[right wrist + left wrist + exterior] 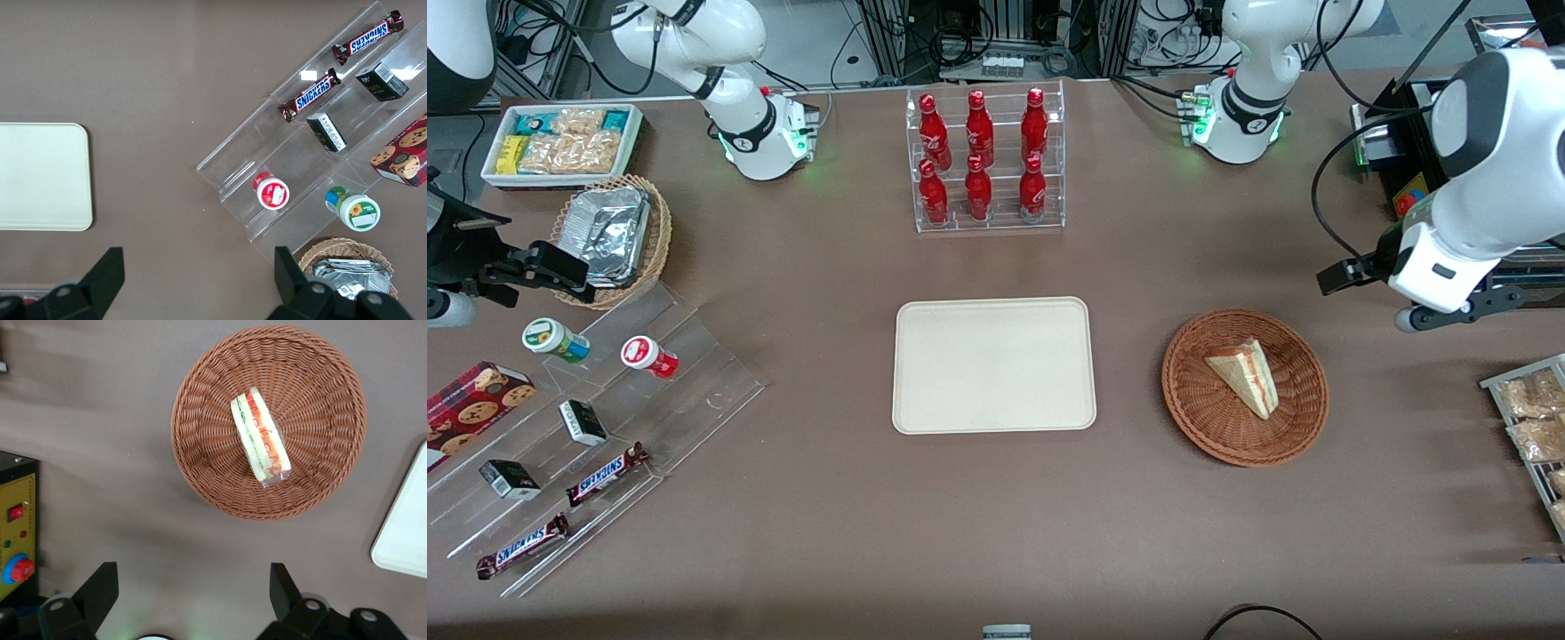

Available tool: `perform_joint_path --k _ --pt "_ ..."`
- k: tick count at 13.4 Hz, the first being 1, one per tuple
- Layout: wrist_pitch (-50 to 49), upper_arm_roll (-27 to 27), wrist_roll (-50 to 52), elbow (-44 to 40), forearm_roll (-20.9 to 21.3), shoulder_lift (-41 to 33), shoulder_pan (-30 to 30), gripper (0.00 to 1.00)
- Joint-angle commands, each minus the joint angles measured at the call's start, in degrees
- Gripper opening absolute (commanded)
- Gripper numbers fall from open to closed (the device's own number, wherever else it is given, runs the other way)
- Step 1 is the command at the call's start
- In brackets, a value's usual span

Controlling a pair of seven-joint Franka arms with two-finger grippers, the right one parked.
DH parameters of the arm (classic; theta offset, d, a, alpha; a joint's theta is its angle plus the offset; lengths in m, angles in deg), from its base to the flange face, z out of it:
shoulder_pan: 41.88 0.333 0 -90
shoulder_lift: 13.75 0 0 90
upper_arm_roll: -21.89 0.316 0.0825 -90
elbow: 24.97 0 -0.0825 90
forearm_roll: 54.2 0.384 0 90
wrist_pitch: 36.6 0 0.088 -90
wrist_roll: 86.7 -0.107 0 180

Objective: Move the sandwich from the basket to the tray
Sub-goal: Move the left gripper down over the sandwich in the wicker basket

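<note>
Hand (193, 600) hangs wide open and empty, off beside the basket (1303, 418). Best bet: drop straight over the sandwich (1247, 375) and pinch its flat bread faces gently.

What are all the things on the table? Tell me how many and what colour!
sandwich: one, white bread with red and green filling, in the basket
basket: one, reddish-brown, round, toward the working arm's end
tray: one, cream-white, mid-table, beside the basket
bottles: six, red, in a clear rack farther from the front camera than the tray
chocolate bars: two, brown wrappers, on clear steps toward the parked arm's end
small cups: two, one red-lidded, one green-lidded, on the steps
foil containers: silver, in a tan basket
gripper: one, black fingers open, hanging above the table beside the basket
</note>
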Motion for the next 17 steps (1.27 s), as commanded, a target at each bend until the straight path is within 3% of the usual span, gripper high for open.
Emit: perform_joint_path --k 1,12,17 --pt "3.31 -0.63 6.05 2.04 -0.14 -0.14 0.06 1.00" --pt "14.75 -4.23 19.95 4.07 0.21 9.00 -0.38 1.00" --pt "19.57 -6.69 19.96 4.41 1.18 11.55 -0.38 1.00"
